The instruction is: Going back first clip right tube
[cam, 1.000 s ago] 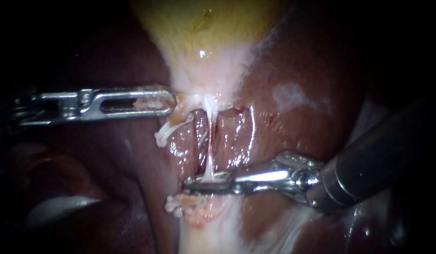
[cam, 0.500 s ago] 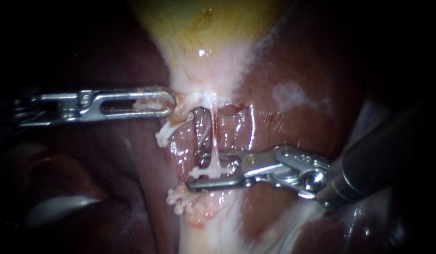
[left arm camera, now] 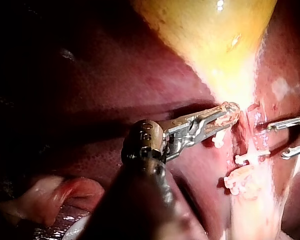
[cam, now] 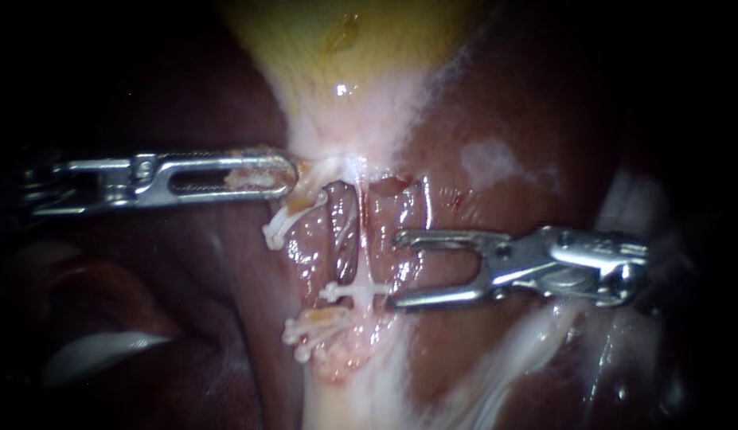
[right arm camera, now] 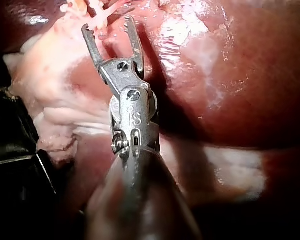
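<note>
White plastic clip (cam: 354, 291) crosses thin pale right tube (cam: 360, 235). End effector of right instrument (cam: 394, 269) released, just beside it. End effector of left instrument (cam: 283, 173) clenched on neck of yellow gallbladder (cam: 345, 56).

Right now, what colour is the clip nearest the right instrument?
White. The clip shows best in the endoscope view.

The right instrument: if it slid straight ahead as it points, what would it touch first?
Probably the white clip on the thin tube, just ahead of the right instrument's open jaws; depth is hard to judge.
</note>
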Robot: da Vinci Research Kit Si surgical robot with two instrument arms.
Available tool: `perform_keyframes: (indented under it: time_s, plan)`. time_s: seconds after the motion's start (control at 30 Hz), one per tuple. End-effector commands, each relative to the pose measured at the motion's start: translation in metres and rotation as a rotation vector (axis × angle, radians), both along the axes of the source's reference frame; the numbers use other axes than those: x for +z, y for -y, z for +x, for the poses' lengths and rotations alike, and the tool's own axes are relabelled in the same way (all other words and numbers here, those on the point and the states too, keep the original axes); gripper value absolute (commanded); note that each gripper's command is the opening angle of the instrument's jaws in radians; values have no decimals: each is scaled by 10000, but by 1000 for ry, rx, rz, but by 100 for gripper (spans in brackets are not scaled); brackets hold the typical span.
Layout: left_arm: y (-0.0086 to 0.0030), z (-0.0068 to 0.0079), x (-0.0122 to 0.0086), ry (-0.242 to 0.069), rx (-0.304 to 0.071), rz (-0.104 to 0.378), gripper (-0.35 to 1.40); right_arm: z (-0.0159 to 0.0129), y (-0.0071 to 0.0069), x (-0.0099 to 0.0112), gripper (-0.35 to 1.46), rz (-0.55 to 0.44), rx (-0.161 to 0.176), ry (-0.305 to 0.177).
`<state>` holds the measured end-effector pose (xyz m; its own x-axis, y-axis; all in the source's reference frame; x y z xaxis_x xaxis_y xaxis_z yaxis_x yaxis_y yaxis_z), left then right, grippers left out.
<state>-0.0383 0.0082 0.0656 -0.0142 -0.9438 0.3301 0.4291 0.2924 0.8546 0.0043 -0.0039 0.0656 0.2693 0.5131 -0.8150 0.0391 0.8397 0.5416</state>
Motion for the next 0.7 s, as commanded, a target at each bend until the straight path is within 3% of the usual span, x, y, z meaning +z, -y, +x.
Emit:
perform_keyframes:
  time_s: [0.03,0.2,0.4,0.7]
  plan:
    - [0,0,1,0,0,0,-35,-4,-5,-7,50,-13,-5,-4]
    - [3,-3,4,-2,-2,-3,-35,-18,-18,-25,50,-67,-23,-16]
    - [8,-18,16,-1,-2,-8,-35,-29,-21,-27,50,-88,-30,-20]
    - [12,-47,63,-27,34,-13,-35,-33,-21,-27,50,-88,-32,-21]
